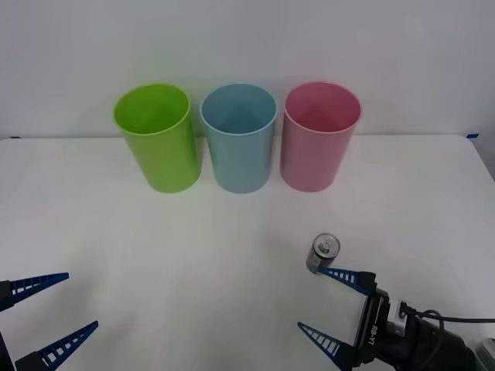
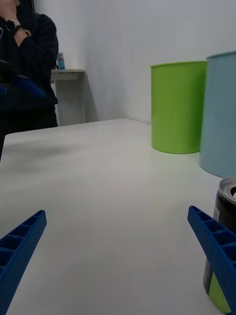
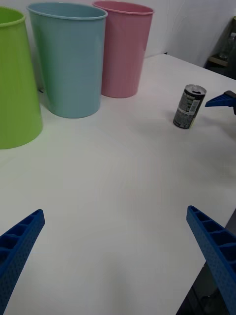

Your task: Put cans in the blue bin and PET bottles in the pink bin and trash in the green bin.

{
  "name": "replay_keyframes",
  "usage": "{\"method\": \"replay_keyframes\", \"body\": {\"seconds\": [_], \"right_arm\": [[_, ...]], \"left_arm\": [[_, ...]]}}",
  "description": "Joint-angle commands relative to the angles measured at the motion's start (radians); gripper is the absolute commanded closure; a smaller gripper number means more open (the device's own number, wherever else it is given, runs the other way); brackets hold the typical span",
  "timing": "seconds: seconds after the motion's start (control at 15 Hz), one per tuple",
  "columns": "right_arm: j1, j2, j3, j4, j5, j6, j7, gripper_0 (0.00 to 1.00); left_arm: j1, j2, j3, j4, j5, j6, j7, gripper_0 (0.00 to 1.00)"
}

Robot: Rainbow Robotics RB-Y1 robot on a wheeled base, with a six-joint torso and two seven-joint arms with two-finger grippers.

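The can (image 1: 323, 253) stands upright on the white table (image 1: 193, 255), toward its near right part, in front of the pink bin (image 1: 319, 137) and well apart from it. The green bin (image 1: 157, 137), blue bin (image 1: 239, 137) and pink bin stand in a row along the far edge, green at the left end, blue in the middle. The right gripper (image 1: 330, 304) sits low over the near edge, fingers spread, one fingertip just beside the can. The left gripper (image 1: 63, 304) hangs at the near left corner, fingers spread too.
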State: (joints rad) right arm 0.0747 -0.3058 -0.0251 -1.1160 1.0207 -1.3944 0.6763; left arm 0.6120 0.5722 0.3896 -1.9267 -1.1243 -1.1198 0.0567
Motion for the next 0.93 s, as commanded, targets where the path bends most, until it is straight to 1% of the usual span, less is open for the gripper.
{"method": "replay_keyframes", "body": {"seconds": [0.07, 0.93], "right_arm": [[-0.004, 0.001, 0.007, 0.001, -0.001, 0.0, 0.003, 0.0], [-0.007, -0.001, 0.011, 0.001, 0.001, 0.0, 0.0, 0.0]], "left_arm": [[0.0, 0.0, 0.0, 0.0, 0.0, 0.0, 0.0, 0.0], [0.0, 0.0, 0.0, 0.0, 0.0, 0.0, 0.0, 0.0]]}}
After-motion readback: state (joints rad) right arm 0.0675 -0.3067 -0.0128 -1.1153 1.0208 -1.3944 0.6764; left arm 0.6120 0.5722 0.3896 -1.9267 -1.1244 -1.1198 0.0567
